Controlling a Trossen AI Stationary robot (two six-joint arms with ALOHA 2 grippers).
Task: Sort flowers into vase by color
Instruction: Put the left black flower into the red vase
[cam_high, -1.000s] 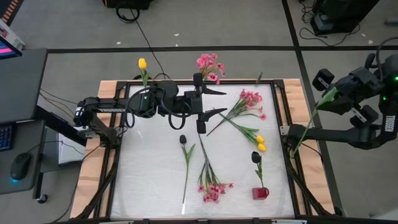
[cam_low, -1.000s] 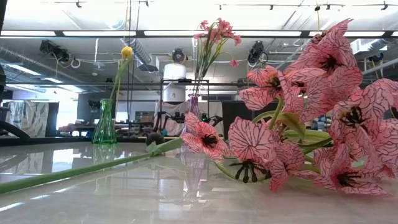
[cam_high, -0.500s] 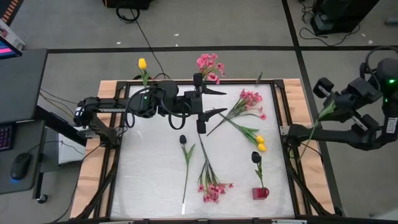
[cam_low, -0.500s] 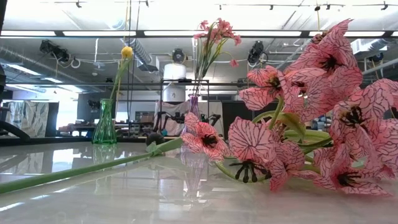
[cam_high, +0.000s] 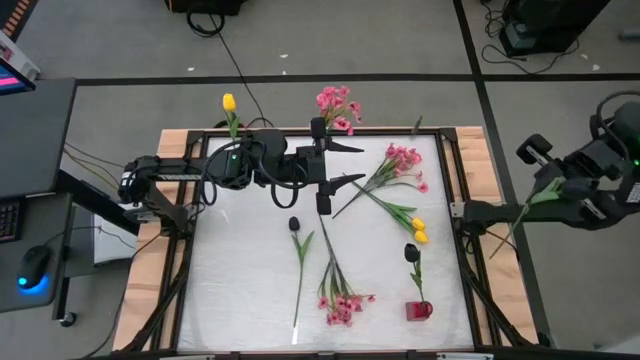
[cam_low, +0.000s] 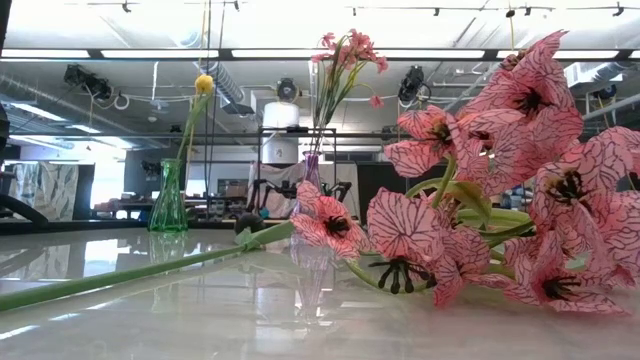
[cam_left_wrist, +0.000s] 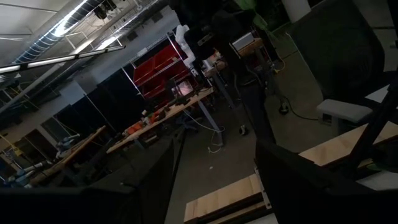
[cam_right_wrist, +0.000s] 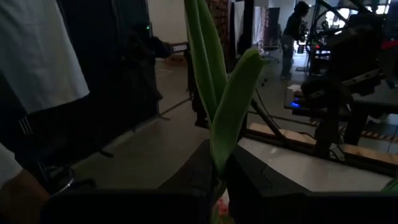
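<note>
My right gripper (cam_high: 548, 188) is beyond the table's right edge, shut on a green-stemmed flower (cam_high: 520, 222) whose blossom is hidden. My left gripper (cam_high: 348, 165) hangs open over the table's far middle, touching nothing. On the table lie a pink spray (cam_high: 403, 162), yellow tulips (cam_high: 418, 231), a dark tulip (cam_high: 294, 224) and another pink spray (cam_high: 340, 303). A dark tulip (cam_high: 411, 252) sticks by its stem into a small red vase (cam_high: 418, 311). At the far edge a green vase (cam_low: 168, 200) holds a yellow tulip (cam_high: 229, 102), and a second vase (cam_low: 312, 170) holds pink blossoms (cam_high: 338, 106). My right gripper pinches the flower between its two fingers at the base of a long green leaf (cam_right_wrist: 217, 168). The leaf (cam_right_wrist: 227, 106) stands up past the fingertips. The stem (cam_high: 515, 230) slants away below the gripper, lifted clear, off the table's right side.
The table has a raised dark rim (cam_high: 452, 170) and wooden side boards (cam_high: 150, 270). A person's white sleeve (cam_right_wrist: 37, 50) and a hand (cam_right_wrist: 18, 186) show close by in the right wrist view. A desk with a mouse (cam_high: 32, 268) stands to the left.
My right gripper has drawn away from the table, to the right and toward the near side, rolling its wrist as it went. The flower has gone with it, its stem swinging off the table's right rim.
</note>
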